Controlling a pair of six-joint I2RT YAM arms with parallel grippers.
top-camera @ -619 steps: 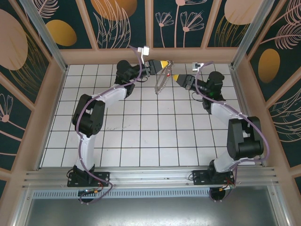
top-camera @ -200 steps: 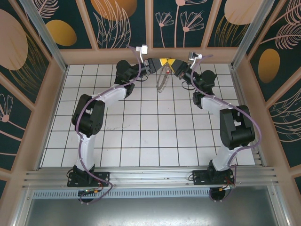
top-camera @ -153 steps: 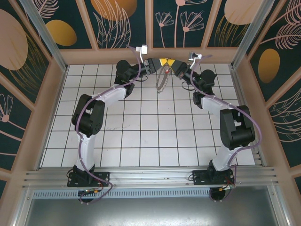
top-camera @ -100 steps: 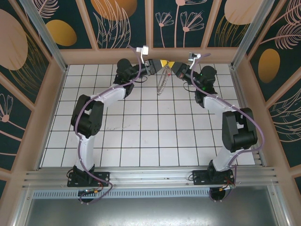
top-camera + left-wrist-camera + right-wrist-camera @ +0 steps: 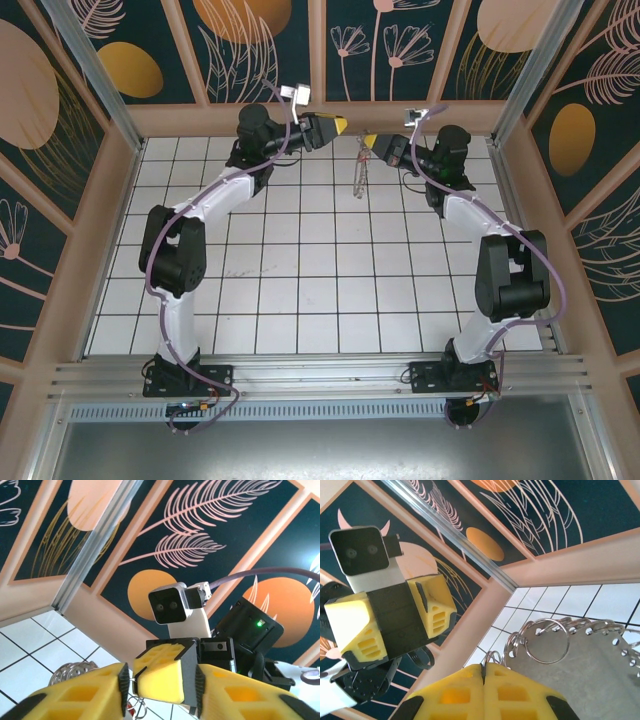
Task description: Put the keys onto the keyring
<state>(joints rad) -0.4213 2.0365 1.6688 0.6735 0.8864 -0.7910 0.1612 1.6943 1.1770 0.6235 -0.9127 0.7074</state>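
The keyring (image 5: 358, 178), a thin pale floppy piece edged with small silvery loops, hangs edge-on over the far tiles from my right gripper (image 5: 370, 142). In the right wrist view it is a grey sheet (image 5: 580, 670) fringed with rings, and my right gripper (image 5: 484, 672) is shut on one small loop at its rim. My left gripper (image 5: 338, 124) hovers just left of it, open and holding nothing. In the left wrist view my left gripper (image 5: 160, 690) frames the right gripper's yellow fingers (image 5: 165, 680). A tiny red speck (image 5: 128, 707) beside some loops may be the keys.
Both arms reach to the back of the white tiled floor (image 5: 300, 260), close to the tan back wall (image 5: 300, 118). Patterned panels and tan side walls (image 5: 95, 230) enclose the floor.
My left gripper has opened, let go and drawn back to the left. My right gripper has shut and shifted slightly toward the back wall, so the keyring now hangs from it alone.
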